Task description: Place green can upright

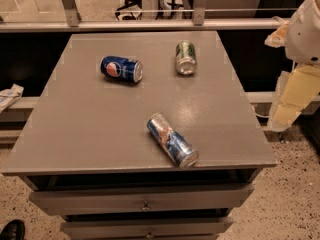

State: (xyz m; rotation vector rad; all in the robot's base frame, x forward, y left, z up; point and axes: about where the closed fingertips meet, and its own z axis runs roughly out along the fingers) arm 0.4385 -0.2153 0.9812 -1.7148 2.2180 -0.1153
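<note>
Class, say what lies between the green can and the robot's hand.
In the camera view, only bare tabletop lies between the green can and the hand, which hangs beyond the table's right edge.

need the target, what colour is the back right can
Green can with silver ends, camera view; gripper hangs right of the table.

Green can, blue Pepsi can, seemingly cream gripper at right

Office: wheeled chairs behind drawer cabinet; gripper hangs at its right.
</note>
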